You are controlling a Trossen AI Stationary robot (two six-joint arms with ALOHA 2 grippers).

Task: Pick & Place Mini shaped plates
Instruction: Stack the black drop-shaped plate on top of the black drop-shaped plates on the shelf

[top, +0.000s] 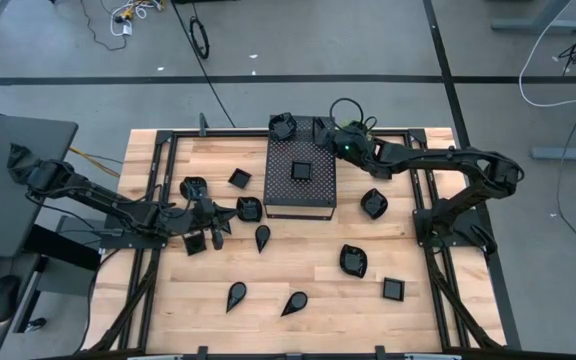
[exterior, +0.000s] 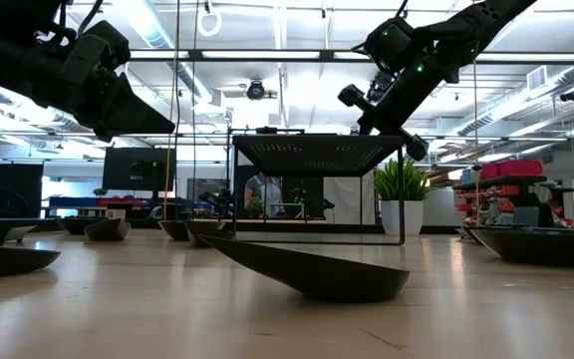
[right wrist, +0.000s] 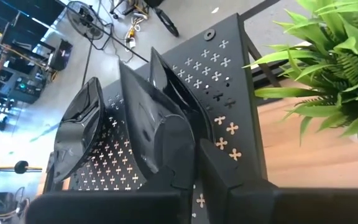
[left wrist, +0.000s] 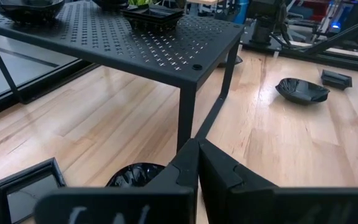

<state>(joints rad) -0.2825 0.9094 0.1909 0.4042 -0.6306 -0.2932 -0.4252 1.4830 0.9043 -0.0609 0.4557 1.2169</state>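
Leaning on edge right against the right gripper's (right wrist: 194, 155) fingertips is one plate (right wrist: 145, 118), over a corner of the perforated box (right wrist: 229, 74); whether the fingers pinch its rim or merely stand beside it I cannot tell; a second plate (right wrist: 79, 137) tilts just past the first, away from the fingers; a plant (right wrist: 328, 74) stands close off the gripper's other side.

A square plate (top: 301, 170) sits flat mid-top of the box, well short of that gripper.

The left gripper (top: 223, 222) hangs low off the box's opposite, near-left corner, fingers (left wrist: 179, 174) pressed together into one point; a rounded plate (left wrist: 135, 174) lies directly under the fingertips, a square one (left wrist: 23, 186) just beside it, and the box's leg (left wrist: 187, 118) rises just ahead.

Further from both grippers, plates lie scattered on the table (top: 448, 330): teardrops (top: 262, 237), (top: 236, 294) and (top: 294, 303); rounded ones (top: 353, 260) and (top: 373, 202); a square (top: 393, 289).
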